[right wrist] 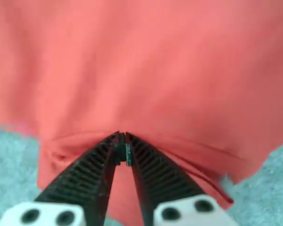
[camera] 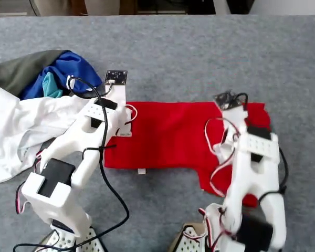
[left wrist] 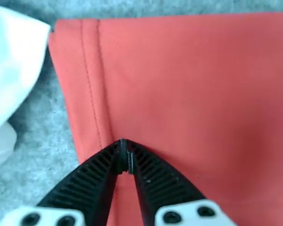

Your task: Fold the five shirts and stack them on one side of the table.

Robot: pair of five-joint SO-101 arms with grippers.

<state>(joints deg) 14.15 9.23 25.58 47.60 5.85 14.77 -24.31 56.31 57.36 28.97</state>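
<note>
Red shirt [camera: 173, 136] lies spread flat mid-table, long axis across, with a small white tag [camera: 142, 171] at its near edge. Left gripper [left wrist: 124, 159] is over the shirt's left edge, tips closed together on the cloth right by the stitched hem; can't tell if any fabric is caught between them. Right gripper [right wrist: 122, 148] is at the shirt's near right part, tips also together, meeting on a raised crease at the hem; same doubt about a pinch. Left of the red shirt is a loose pile: white shirt [camera: 16, 126] nearest and touching the left arm, blue shirt [camera: 68, 71], a teal piece [camera: 50, 86] and a grey shirt [camera: 21, 73] behind it. Table [camera: 199, 58] is covered in grey felt-like fabric. Past its far edge are a few dark and pale shapes, not identifiable. High view gives the layout and both arm bases at the near edge. Left wrist view adds the double seam line and white cloth just beside the red hem, with grey surface between; right wrist view adds grey surface past both sides of that part.
</note>
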